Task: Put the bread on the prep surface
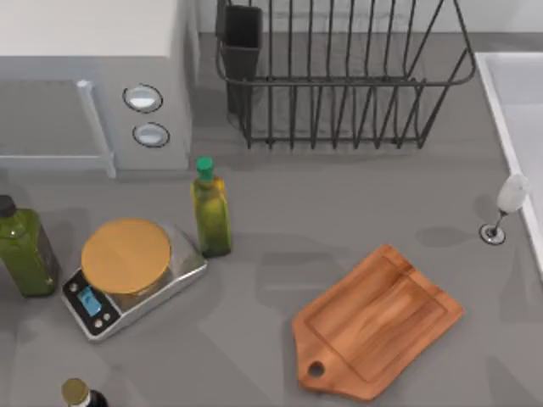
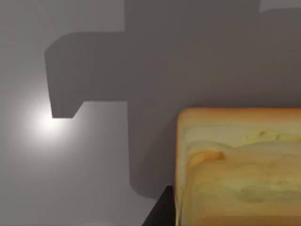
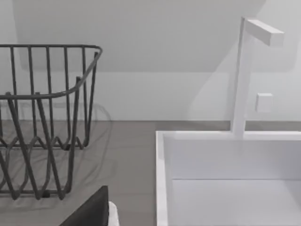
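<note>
Golden-yellow bread [image 2: 240, 167] with a browner crust sits right up against the left wrist camera, over plain grey countertop [image 2: 84, 179] and a blocky shadow. A dark sliver of the left arm's claw shows beside the bread's lower edge, but whether the claw is holding the bread or standing open cannot be told.

From above, the reddish-brown cutting board [image 1: 377, 324] lies bare on the counter toward the table's right side, set at a slant, its short handle with a hole pointing toward the near edge. At the left side a silver scale [image 1: 131, 280] carries a round tan disc, with a green bottle [image 1: 25, 246] beside it at the far left and an oil bottle [image 1: 211, 208] with a green cap just to its right. A microwave [image 1: 93, 80] fills the far left corner, and a dark wire dish rack [image 1: 339, 76] stands at the back. A wine glass [image 1: 507, 203] stands near the white sink [image 1: 517, 110] at the right.

The right wrist camera looks toward the rack, the sink and a white tap [image 3: 242, 75]; a dark part of the right claw shows at the lower edge, its state impossible to tell.
</note>
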